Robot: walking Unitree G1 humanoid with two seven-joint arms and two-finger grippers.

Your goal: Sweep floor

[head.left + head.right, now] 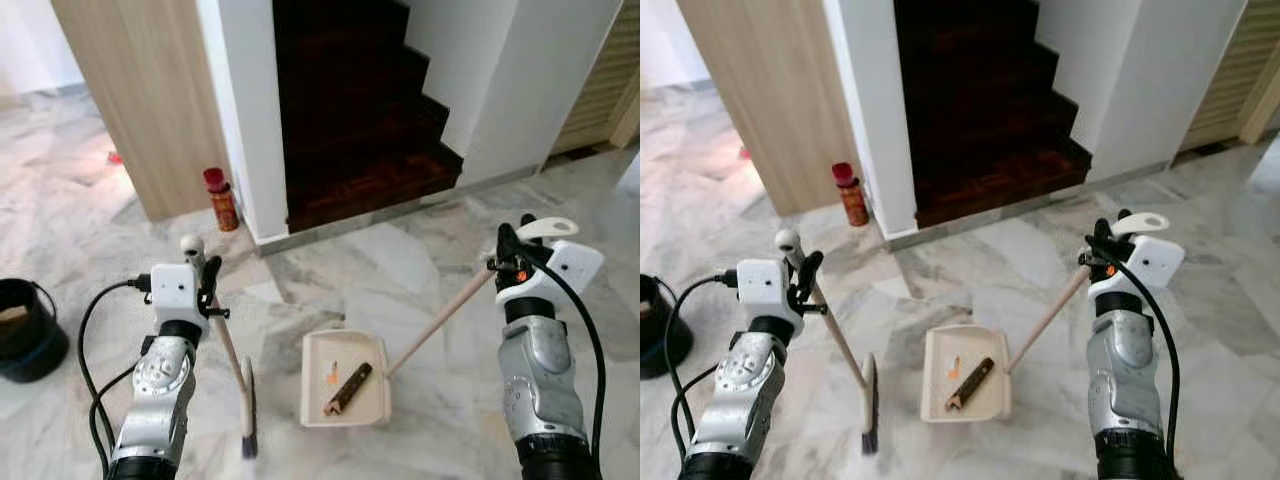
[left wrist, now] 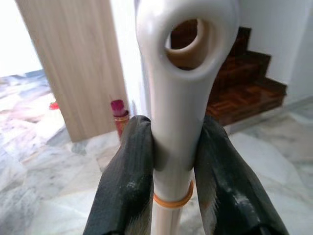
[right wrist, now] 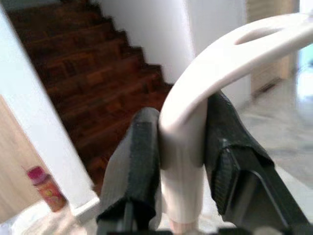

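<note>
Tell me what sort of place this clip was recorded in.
Most likely a hallway in a home, at the foot of a staircase. Dark wooden stairs rise between white walls, the floor is polished marble tile, and a wooden panel stands to the left with a red bottle beside it.

Bright even daylight, glare on marble floor [image 1: 60,190] upper left; staircase [image 1: 350,110] dim; right wrist view blurred.

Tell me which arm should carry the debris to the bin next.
Right. The right gripper is shut on the dustpan handle, and the dustpan already holds the debris. The left gripper holds the broom, though the bin sits on the left.
</note>
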